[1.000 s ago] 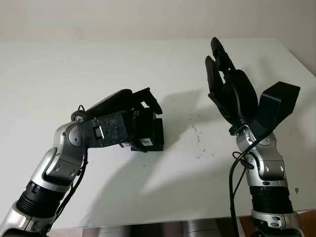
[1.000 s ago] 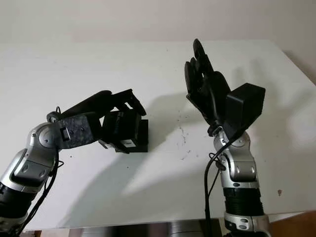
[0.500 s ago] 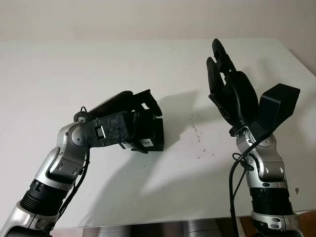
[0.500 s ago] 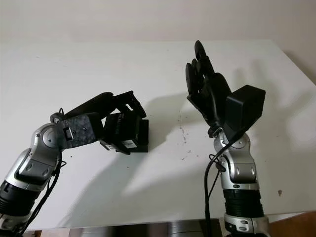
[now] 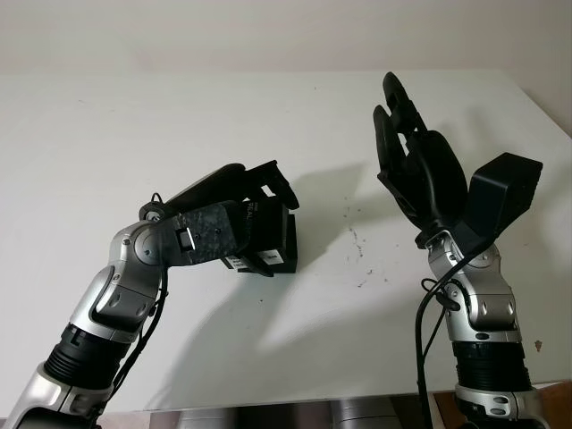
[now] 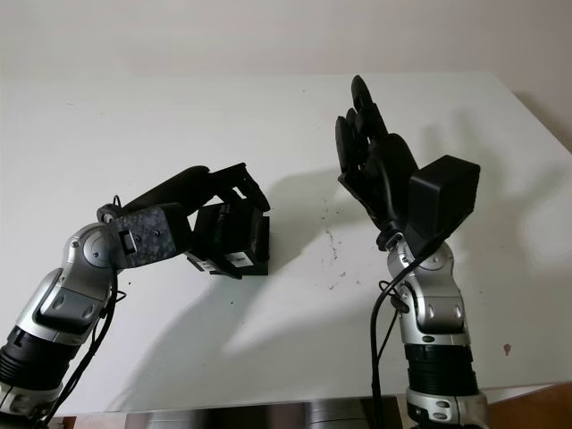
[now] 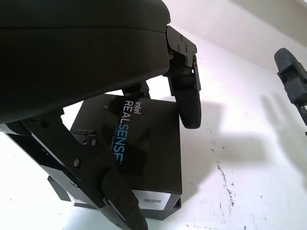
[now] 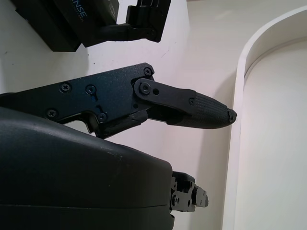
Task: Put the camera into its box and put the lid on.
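box (image 7: pixel 139 158) flat, label up | left hand (image 5: pixel 234 219) grips lid | right hand (image 5: pixel 416 170) open, raised

"intel REALSENSE" on the black box lid (image 7: pixel 139 143)

Glossy black card lid (image 7: pixel 144 143); matt white table (image 5: pixel 134 134); matt black plastic left robot hand (image 5: pixel 255 201).

The box (image 5: pixel 268 239) is black, lying flat on the white bench (image 5: pixel 107 134) left of centre. Its lid (image 7: pixel 144 143) is held askew over it, printed with "Intel RealSense" in white and blue, with a white label on the near side.
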